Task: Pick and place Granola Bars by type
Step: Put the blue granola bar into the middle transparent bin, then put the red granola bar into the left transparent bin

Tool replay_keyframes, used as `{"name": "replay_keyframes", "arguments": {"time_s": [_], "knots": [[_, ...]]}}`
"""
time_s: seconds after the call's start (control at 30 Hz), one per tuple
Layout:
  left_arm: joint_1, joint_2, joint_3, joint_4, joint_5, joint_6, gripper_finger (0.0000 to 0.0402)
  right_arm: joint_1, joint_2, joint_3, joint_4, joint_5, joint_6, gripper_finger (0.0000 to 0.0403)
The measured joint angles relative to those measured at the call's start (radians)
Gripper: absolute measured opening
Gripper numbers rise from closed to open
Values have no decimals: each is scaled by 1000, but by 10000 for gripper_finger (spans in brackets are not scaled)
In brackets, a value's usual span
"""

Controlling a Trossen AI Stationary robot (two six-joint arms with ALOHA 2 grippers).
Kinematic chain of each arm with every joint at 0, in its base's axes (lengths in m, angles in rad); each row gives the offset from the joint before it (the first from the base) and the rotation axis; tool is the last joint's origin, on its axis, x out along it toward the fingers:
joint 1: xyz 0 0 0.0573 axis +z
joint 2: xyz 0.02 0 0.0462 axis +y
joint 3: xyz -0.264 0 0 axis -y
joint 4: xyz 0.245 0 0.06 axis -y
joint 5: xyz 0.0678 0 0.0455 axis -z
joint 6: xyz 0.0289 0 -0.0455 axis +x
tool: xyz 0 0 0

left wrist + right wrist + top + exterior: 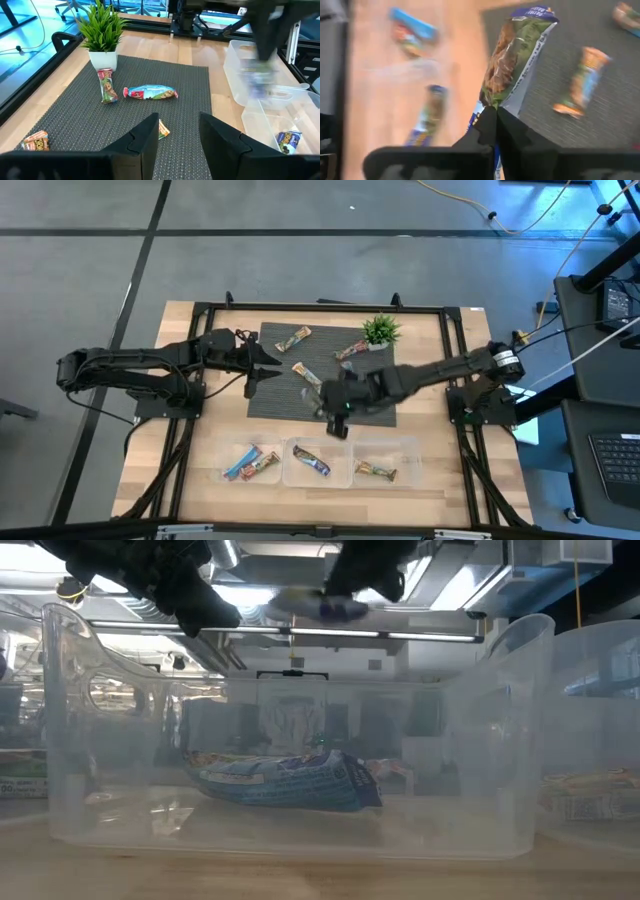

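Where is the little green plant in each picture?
High view: the plant stands at the mat's far right corner.
Low view: not seen.
Left wrist view: plant at the mat's corner, a bar leaning at its pot.
Right wrist view: not seen.
Shared landmark: the mat.

A grey floor [300, 210] crossed by dark lines fills the upper part of the high view, with a yellow cable [560, 250] trailing at the upper right. At the right edge stands a dark desk [600, 410] bearing a keyboard [612, 465]. In the low view, long ceiling lights [350, 633] run across the top.
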State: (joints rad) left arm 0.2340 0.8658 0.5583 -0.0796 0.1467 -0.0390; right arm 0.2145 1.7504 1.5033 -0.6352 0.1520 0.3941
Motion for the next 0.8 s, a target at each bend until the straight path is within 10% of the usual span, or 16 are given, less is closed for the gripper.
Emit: {"name": "replay_keyframes", "arguments": {"time_s": [0.8], "knots": [[-3, 0, 1, -7, 1, -131, 132, 236, 236, -5, 119, 4, 20, 32]]}}
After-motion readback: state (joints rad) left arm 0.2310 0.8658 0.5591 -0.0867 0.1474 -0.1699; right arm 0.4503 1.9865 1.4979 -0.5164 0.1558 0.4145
